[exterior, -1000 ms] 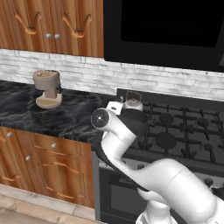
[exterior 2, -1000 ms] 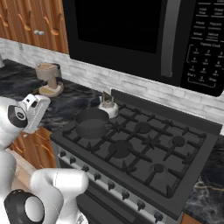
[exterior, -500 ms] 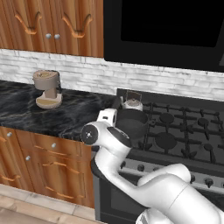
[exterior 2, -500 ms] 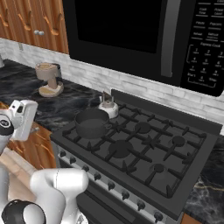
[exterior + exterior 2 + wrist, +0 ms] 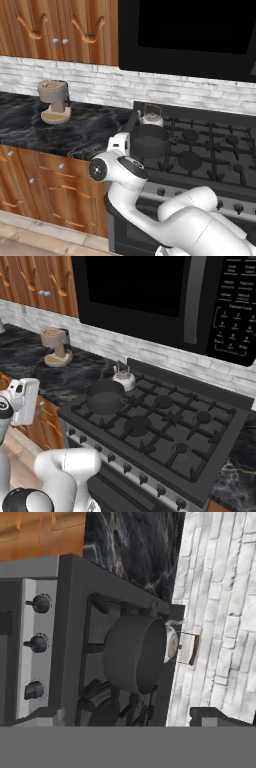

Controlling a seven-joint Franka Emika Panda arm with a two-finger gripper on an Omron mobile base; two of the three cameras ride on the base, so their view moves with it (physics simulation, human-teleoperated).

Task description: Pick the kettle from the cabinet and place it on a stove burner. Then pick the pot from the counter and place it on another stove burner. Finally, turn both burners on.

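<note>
Both pot point(image 5: 149, 141) and kettle point(image 5: 150, 118) crowd stove's point(image 5: 210, 150) left edge.

Glossy white rounded arm point(image 5: 190, 220), dark round joint caps.

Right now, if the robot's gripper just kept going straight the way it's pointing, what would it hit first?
Most likely the pot on the front left stove burner: the hand view looks straight at it, with the kettle just behind. Depth is hard to judge, so the stove's front edge might come first if it runs low.
</note>
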